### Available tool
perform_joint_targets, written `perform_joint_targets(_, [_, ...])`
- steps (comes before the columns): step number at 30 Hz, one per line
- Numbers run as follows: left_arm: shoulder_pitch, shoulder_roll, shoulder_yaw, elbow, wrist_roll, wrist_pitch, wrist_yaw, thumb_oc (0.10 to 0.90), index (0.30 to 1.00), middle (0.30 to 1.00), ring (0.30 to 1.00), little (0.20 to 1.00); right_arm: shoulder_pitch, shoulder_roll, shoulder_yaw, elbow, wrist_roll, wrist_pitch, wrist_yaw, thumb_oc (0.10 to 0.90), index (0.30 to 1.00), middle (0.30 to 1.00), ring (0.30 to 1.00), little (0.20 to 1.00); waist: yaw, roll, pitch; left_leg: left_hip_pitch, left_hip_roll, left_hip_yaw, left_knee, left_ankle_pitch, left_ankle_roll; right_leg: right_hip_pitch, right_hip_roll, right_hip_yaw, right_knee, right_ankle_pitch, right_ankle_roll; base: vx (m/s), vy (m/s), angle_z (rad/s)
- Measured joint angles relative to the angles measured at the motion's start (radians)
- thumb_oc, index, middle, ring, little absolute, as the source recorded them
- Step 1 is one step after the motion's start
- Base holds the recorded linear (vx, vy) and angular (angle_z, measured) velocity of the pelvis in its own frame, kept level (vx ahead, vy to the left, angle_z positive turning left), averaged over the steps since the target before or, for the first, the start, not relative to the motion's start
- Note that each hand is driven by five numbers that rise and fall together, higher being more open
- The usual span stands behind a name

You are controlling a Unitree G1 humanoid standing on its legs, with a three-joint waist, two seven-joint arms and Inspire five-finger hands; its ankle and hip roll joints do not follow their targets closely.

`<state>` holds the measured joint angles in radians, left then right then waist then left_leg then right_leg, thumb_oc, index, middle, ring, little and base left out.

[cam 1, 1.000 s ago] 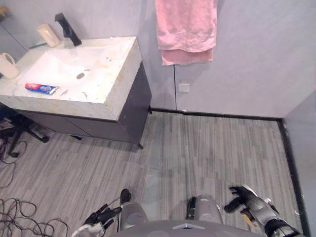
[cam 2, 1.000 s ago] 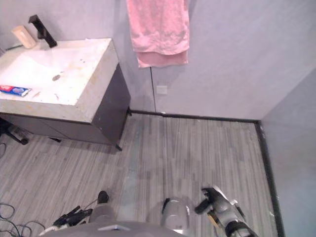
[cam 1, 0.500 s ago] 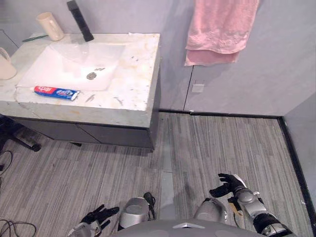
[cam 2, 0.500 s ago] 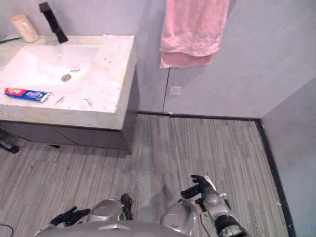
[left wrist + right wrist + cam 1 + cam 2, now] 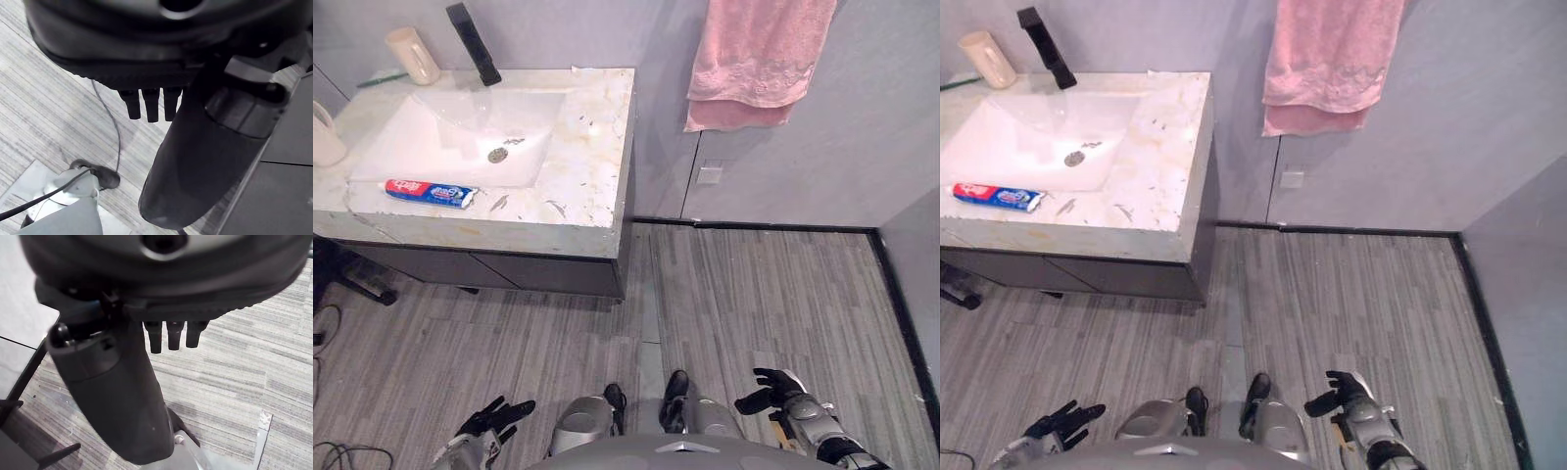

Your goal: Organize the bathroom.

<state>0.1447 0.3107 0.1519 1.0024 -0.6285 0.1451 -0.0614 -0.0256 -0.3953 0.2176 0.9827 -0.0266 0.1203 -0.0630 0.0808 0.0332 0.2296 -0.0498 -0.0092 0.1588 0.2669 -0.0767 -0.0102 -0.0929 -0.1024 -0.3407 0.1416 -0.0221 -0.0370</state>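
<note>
A red, white and blue toothpaste tube [image 5: 429, 192] lies on the marble counter [image 5: 592, 166] at the front rim of the white sink basin [image 5: 460, 132]. A beige cup [image 5: 412, 55] stands at the back left beside the black faucet [image 5: 475, 44]. A white mug [image 5: 325, 137] sits at the counter's far left edge. A pink towel [image 5: 759, 59] hangs on the wall to the right of the sink. My left hand [image 5: 491, 419] hangs low at the lower left, open and holding nothing. My right hand [image 5: 771, 388] hangs at the lower right, fingers [image 5: 168, 335] relaxed, also holding nothing.
A dark cabinet [image 5: 509, 269] carries the counter. A white wall socket [image 5: 709, 174] sits under the towel. Grey plank flooring [image 5: 764, 294] runs to a black skirting strip along the walls. A black chair base [image 5: 357, 282] stands left of the cabinet.
The camera has swung towards the sink, so the vanity now sits more central. My right hand has sunk a little lower; both hands stay open.
</note>
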Motion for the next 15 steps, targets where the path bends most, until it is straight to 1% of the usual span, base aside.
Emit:
perform_joint_targets(1, [0.001,-0.01,-0.003,0.017,-0.002,-0.001,-0.01,0.8,0.9,0.9,0.9,0.9,-0.03,-0.023,0.001,0.023,0.0,0.0,-0.004,0.8,0.9,0.9,0.9,0.9,0.006,0.008,0.005,-0.085,-0.017,-0.077,0.16,0.047,-0.049,0.001,-0.003,0.034,-0.007,-0.016,-0.025,-0.09,0.08,-0.16])
perform_joint_targets(2, [-0.001,-0.012,-0.003,0.021,-0.002,-0.001,-0.012,0.8,0.9,0.9,0.9,0.9,-0.043,-0.032,0.004,0.028,0.0,0.002,-0.005,0.8,0.9,0.9,0.9,0.9,0.009,0.003,0.009,-0.119,-0.028,-0.126,0.225,0.05,-0.066,-0.002,-0.015,0.047,-0.015,-0.003,-0.037,-0.11,0.169,-0.49])
perform_joint_targets(3, [0.003,-0.012,0.0,0.035,-0.002,-0.001,-0.013,0.8,0.9,0.9,0.9,0.9,-0.065,-0.042,0.02,0.027,0.0,0.004,-0.006,0.8,0.9,0.9,0.9,0.9,0.025,0.005,0.011,-0.13,0.003,-0.154,0.264,0.033,-0.072,-0.006,-0.024,0.032,-0.013,0.025,-0.054,-0.06,0.23,-0.55])
perform_joint_targets(4, [0.005,-0.014,0.0,0.051,-0.001,0.001,-0.012,0.8,0.9,0.9,0.9,0.9,-0.071,-0.046,0.026,0.023,0.0,0.003,-0.008,0.8,0.9,0.9,0.9,0.9,0.022,0.009,0.011,-0.128,0.062,-0.167,0.266,0.035,-0.081,-0.005,-0.015,0.019,-0.016,0.033,-0.055,-0.07,0.326,-0.32])
perform_joint_targets(5, [0.0,-0.013,0.0,0.08,-0.001,0.006,-0.012,0.8,0.9,0.9,0.9,0.9,-0.083,-0.049,0.024,0.012,0.0,-0.001,-0.009,0.8,0.9,0.9,0.9,0.9,-0.003,0.021,0.006,-0.125,0.141,-0.192,0.256,0.048,-0.139,0.0,-0.014,-0.006,-0.017,0.037,-0.055,-0.07,0.374,0.2])
perform_joint_targets(6, [-0.022,-0.012,0.002,0.106,-0.001,0.007,-0.014,0.8,0.9,0.9,0.9,0.9,-0.078,-0.05,0.021,0.0,0.0,0.001,-0.01,0.8,0.9,0.9,0.9,0.9,-0.018,0.021,0.005,-0.109,0.223,-0.19,0.212,0.085,-0.169,-0.004,-0.026,-0.022,-0.009,0.017,-0.071,-0.09,0.414,0.51])
perform_joint_targets(7, [-0.035,-0.015,0.002,0.115,-0.001,0.007,-0.016,0.8,0.9,0.9,0.9,0.9,-0.077,-0.053,0.017,-0.004,0.0,0.002,-0.011,0.8,0.9,0.9,0.9,0.9,-0.029,0.02,0.004,-0.096,0.282,-0.189,0.163,0.122,-0.179,-0.012,-0.042,-0.033,0.017,-0.002,-0.08,-0.11,0.419,0.49])
perform_joint_targets(8, [-0.049,-0.02,0.002,0.117,-0.002,0.007,-0.02,0.8,0.9,0.9,0.9,0.9,-0.077,-0.058,0.017,-0.004,0.0,0.001,-0.013,0.8,0.9,0.9,0.9,0.9,-0.035,0.019,0.004,-0.081,0.326,-0.191,0.114,0.157,-0.18,-0.029,-0.06,-0.034,0.049,-0.023,-0.089,-0.12,0.394,0.52])
perform_joint_targets(9, [-0.083,-0.035,-0.002,0.116,-0.002,0.008,-0.033,0.8,0.9,0.9,0.9,0.9,-0.073,-0.078,0.015,-0.001,0.0,0.003,-0.015,0.8,0.9,0.9,0.9,0.9,-0.037,0.021,0.0,-0.051,0.389,-0.189,0.015,0.23,-0.193,-0.09,-0.112,-0.028,0.134,-0.064,-0.088,-0.13,0.433,0.4])
perform_joint_targets(10, [-0.096,-0.04,-0.026,0.112,-0.001,0.006,-0.034,0.8,0.9,0.9,0.9,0.9,-0.073,-0.092,0.013,0.002,0.0,0.003,-0.016,0.8,0.9,0.9,0.9,0.9,-0.037,0.019,-0.001,-0.034,0.4,-0.187,-0.018,0.242,-0.195,-0.128,-0.14,-0.016,0.174,-0.078,-0.085,-0.12,0.44,0.24])
perform_joint_targets(11, [-0.102,-0.044,-0.047,0.111,-0.001,0.005,-0.034,0.8,0.9,0.9,0.9,0.9,-0.077,-0.106,0.011,0.005,0.0,0.003,-0.015,0.8,0.9,0.9,0.9,0.9,-0.035,0.026,-0.004,-0.022,0.393,-0.181,-0.026,0.259,-0.175,-0.158,-0.157,0.002,0.189,-0.082,-0.077,-0.1,0.45,0.06])
perform_joint_targets(12, [-0.102,-0.05,-0.063,0.107,-0.002,0.005,-0.035,0.8,0.9,0.9,0.9,0.9,-0.076,-0.115,0.001,0.007,0.0,0.001,-0.017,0.8,0.9,0.9,0.9,0.9,-0.037,0.045,-0.011,-0.012,0.387,-0.175,-0.039,0.252,-0.185,-0.174,-0.171,0.019,0.195,-0.069,-0.049,-0.08,0.397,0.1])
perform_joint_targets(13, [-0.103,-0.052,-0.084,0.107,-0.002,0.004,-0.038,0.8,0.9,0.9,0.9,0.9,-0.077,-0.121,-0.005,0.021,0.0,0.001,-0.021,0.8,0.9,0.9,0.9,0.9,-0.041,0.055,-0.017,0.013,0.376,-0.162,-0.087,0.247,-0.186,-0.191,-0.19,0.023,0.216,-0.06,-0.036,-0.06,0.333,0.24])
perform_joint_targets(14, [-0.105,-0.064,-0.106,0.098,-0.001,-0.005,-0.049,0.8,0.9,0.9,0.9,0.9,-0.081,-0.131,-0.013,0.043,0.0,0.004,-0.03,0.8,0.9,0.9,0.9,0.9,-0.042,0.075,-0.021,0.042,0.32,-0.135,-0.144,0.228,-0.173,-0.23,-0.217,0.054,0.261,-0.058,-0.003,-0.03,0.211,0.21])
perform_joint_targets(15, [-0.105,-0.064,-0.106,0.098,-0.001,-0.005,-0.049,0.8,0.9,0.9,0.9,0.9,-0.081,-0.131,-0.013,0.043,0.0,0.004,-0.03,0.8,0.9,0.9,0.9,0.9,-0.042,0.075,-0.021,0.042,0.32,-0.135,-0.144,0.228,-0.173,-0.23,-0.217,0.054,0.261,-0.058,-0.003,-0.03,0.224,0.27])
